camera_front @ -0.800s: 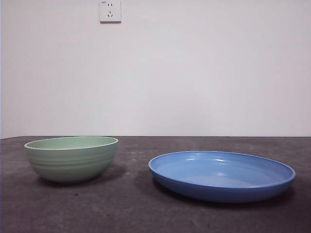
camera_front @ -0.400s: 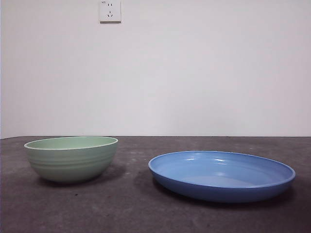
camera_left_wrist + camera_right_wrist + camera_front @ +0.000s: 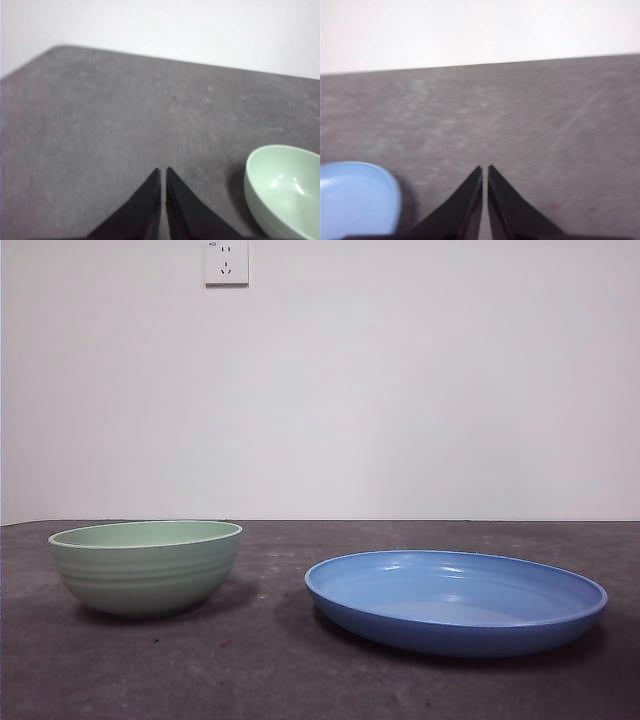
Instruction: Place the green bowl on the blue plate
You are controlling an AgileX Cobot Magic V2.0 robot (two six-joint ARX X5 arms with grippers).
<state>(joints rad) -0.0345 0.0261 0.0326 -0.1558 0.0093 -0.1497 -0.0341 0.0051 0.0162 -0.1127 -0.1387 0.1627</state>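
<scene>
Nothing of note has moved since the earlier frames: at most the green bowl [image 3: 146, 566] sits a hair further left in the front view. It stands upright on the dark grey bench [image 3: 260, 670], empty, with its ribbed outside facing the camera. To its right, apart from it with bare bench between them, lies the blue plate [image 3: 455, 601], flat and empty, clearly wider than the bowl. Behind both rises a white wall with a socket [image 3: 227, 262] high up.

Neither arm shows in the front view. From the left wrist, the left pincer [image 3: 163, 172] hangs over bare bench with its two black jaws clenched tip to tip, holding nothing, the bowl near it. From the right wrist, the right pincer [image 3: 485, 169] is likewise clenched on nothing, the plate's edge near it.
</scene>
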